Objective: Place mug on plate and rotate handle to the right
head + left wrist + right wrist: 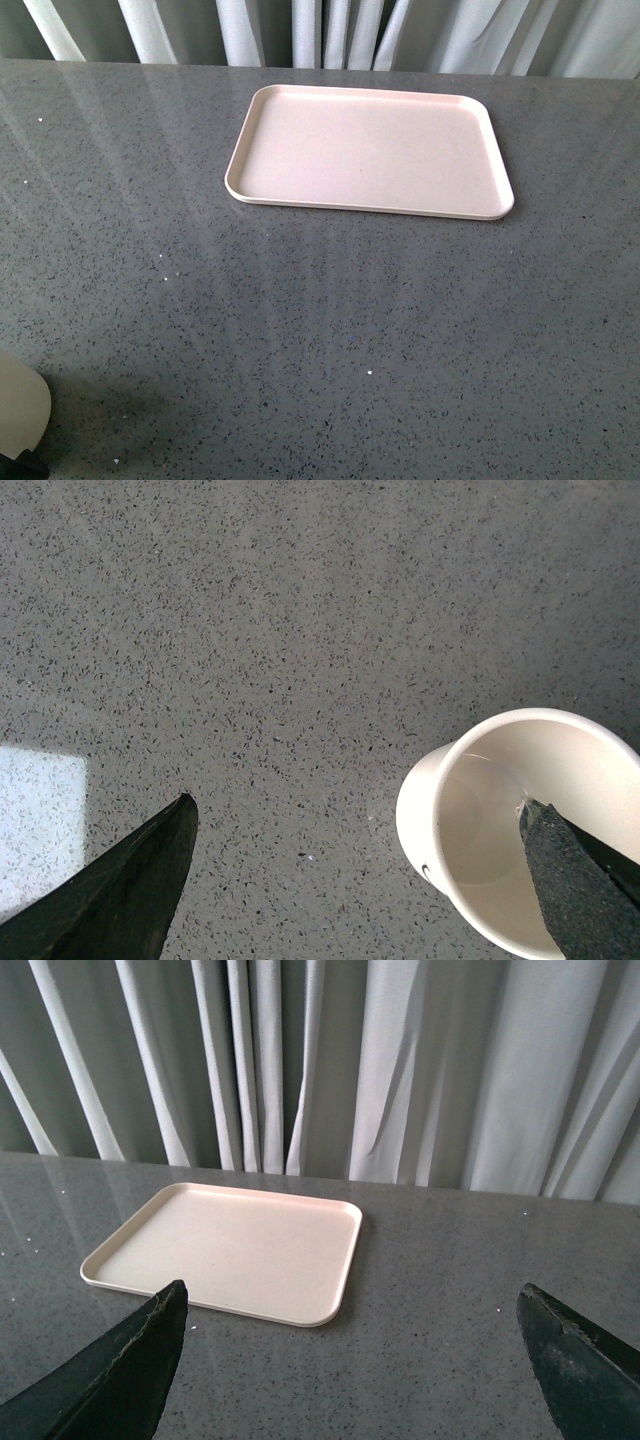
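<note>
Reaching for the mug is the step I judge to be in hand, with the lift not yet made. In the lower left corner of the front view only a sliver of the white ceramic mug (22,408) shows. It stands on the grey speckled counter (300,330), well apart from the flat pale pink rectangular plate (370,150), which lies in the upper middle of the frame with nothing on it.

My left gripper (350,880) is spread wide. One finger hangs over the mug's open mouth and the other over bare counter, so the mug's wall sits between them, unpinched. My right gripper (350,1360) is also spread and holds nothing, facing the plate and the pale pleated curtains (400,1060).

Next, I reckon, I need to close on that wall, lift, and carry the mug up and rightward to the plate. I cannot see the handle, so I must find it before turning.

I can read no writing or brand. There is only a small black mark on the mug's outer wall, too small to tell.
</note>
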`<state>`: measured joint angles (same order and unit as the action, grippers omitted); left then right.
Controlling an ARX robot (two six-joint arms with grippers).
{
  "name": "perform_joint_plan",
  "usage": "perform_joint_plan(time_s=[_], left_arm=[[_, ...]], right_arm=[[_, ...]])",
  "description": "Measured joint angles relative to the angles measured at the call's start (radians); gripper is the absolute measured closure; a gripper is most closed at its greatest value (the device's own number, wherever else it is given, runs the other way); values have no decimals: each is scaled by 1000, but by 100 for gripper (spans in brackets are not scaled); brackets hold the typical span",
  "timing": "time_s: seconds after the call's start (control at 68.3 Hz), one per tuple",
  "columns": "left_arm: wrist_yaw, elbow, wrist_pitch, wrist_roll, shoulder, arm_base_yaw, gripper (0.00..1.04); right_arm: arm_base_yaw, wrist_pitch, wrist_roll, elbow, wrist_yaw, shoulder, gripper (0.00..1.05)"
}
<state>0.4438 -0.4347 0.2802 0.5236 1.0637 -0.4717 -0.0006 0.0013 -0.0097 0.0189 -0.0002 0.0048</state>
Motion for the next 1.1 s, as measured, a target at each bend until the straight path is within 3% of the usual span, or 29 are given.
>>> perform_joint_plan(time_s=[1.099], left_arm=[[-102, 76, -237, -29, 301, 186, 12]], right_arm=[[0, 0, 0, 0, 0, 0, 9]])
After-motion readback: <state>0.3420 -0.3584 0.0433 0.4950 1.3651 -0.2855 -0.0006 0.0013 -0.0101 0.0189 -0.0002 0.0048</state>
